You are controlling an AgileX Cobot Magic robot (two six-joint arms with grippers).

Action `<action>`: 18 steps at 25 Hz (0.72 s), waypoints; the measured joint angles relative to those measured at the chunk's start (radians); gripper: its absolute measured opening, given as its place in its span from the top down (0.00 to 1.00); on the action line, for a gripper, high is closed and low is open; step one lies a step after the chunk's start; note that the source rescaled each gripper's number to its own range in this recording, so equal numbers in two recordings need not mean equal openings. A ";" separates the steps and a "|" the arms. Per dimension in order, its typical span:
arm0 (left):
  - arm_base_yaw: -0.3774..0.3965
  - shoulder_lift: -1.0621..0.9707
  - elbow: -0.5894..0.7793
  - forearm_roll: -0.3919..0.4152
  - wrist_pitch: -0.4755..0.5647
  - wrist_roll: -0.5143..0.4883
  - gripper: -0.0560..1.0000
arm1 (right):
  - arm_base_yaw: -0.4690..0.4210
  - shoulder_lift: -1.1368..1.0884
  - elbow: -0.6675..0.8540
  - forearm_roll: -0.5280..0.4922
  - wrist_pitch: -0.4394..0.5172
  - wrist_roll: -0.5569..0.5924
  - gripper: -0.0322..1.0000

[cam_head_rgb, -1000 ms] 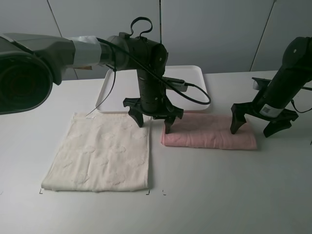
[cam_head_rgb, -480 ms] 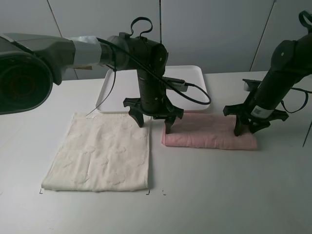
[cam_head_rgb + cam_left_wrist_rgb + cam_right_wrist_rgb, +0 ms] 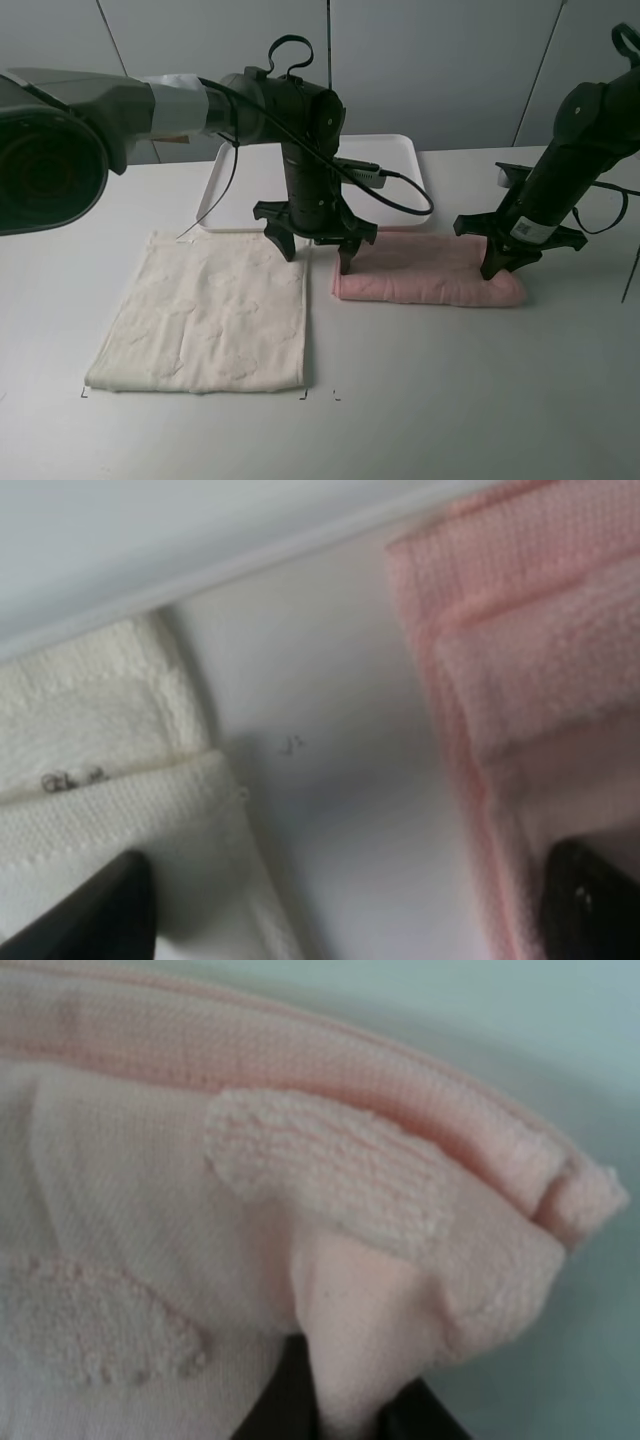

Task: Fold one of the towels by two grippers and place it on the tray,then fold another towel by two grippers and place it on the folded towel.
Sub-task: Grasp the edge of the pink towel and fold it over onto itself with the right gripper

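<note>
Pink towel (image 3: 420, 272) lies as a folded strip on the bench (image 3: 450, 400) short of the tray (image 3: 395, 150), its right end pinched in my right fingers (image 3: 493, 262), left fingers (image 3: 345, 258) spread over the other end, presumably to fold it again

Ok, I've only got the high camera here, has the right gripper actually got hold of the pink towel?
Observer: Yes. The right wrist view shows a fold of the pink towel pinched up between the dark fingertips of the right gripper, near the towel's end corner.
Operator: And is the left one gripping it too?
Observer: No. In the left wrist view the left gripper is open. One fingertip is over the corner of the cream towel, the other is over the pink edge, and there is bare table between them.
</note>
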 joint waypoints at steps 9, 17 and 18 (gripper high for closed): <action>0.000 0.000 0.000 -0.013 -0.002 0.002 0.01 | 0.000 -0.061 0.009 -0.013 0.079 0.000 0.91; 0.000 0.000 0.000 -0.013 -0.002 0.002 0.01 | 0.000 -0.141 0.011 0.026 0.122 0.000 0.91; 0.000 0.000 0.000 -0.013 -0.002 0.002 0.01 | 0.000 -0.150 0.011 0.043 0.124 -0.002 0.91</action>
